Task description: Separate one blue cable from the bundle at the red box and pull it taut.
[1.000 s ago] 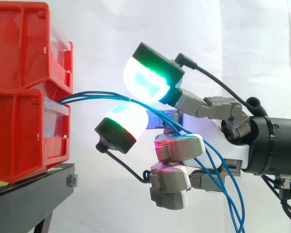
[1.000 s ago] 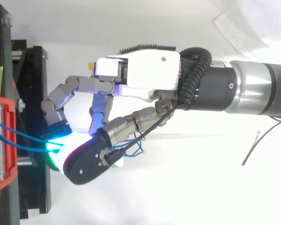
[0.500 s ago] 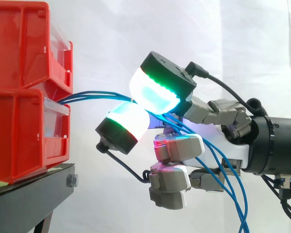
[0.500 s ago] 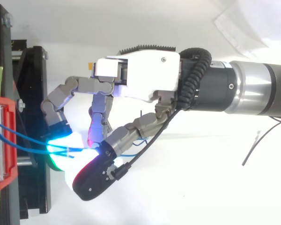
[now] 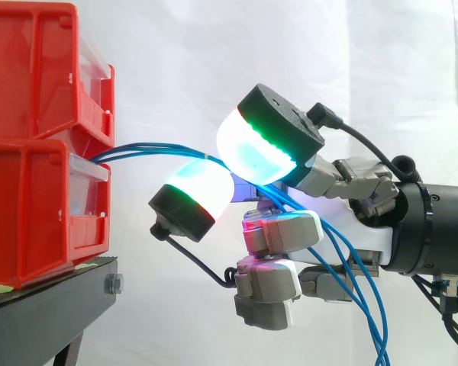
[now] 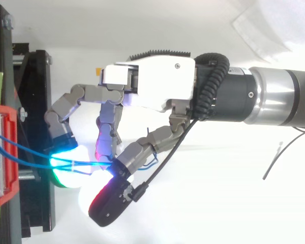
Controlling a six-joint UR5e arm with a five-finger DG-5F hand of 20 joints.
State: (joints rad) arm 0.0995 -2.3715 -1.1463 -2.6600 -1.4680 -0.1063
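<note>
Side view shows thin, limp blue cables (image 5: 149, 146) running from the red plastic box (image 5: 30, 213) at the black stand's (image 5: 53, 305) edge between the half-open hand's (image 6: 152, 81) parted pads (image 5: 198, 187), unpinched; probably slippery, best pinched near the box.

White curtain (image 5: 214, 61), black stand (image 5: 46, 313)
</note>
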